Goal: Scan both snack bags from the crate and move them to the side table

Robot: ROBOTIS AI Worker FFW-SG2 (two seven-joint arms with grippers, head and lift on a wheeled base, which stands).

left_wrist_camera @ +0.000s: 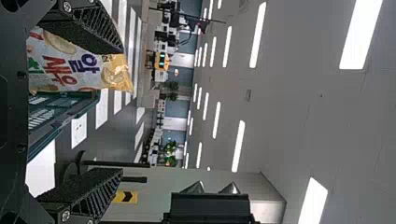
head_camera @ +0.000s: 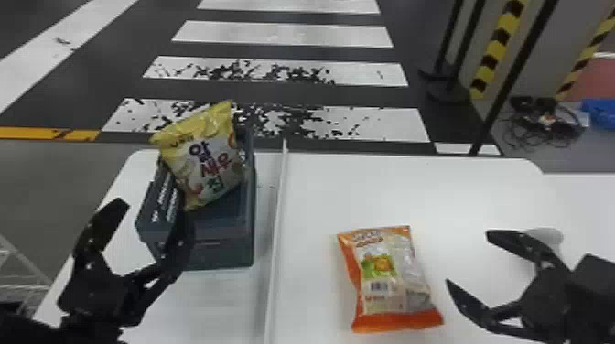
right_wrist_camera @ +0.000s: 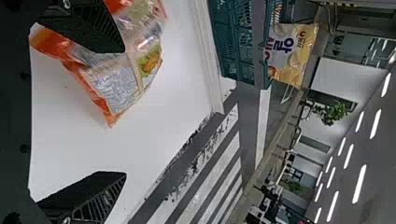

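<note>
You've got one bag out and one to go, by the look of it! The orange bag lies flat on the white surface, out of the crate and across the ridge, so call that half the unloading. Has it been scanned? Can't tell you, and nor can I say whether that stretch counts as the side table, so don't bank it as finished. Over on your left, the yellow bag pokes up out of the crate, tilted, with its whole pickup and transfer ahead of you. Your left end effector is right by the crate, fingers spread wide, nothing pinched. Your right end effector waits near the orange bag, also spread and empty-handed. So the big item left, I'd judge, is yellow: grip, scan, carry over. Orange may want its scan too, and perhaps a further shift.
</note>
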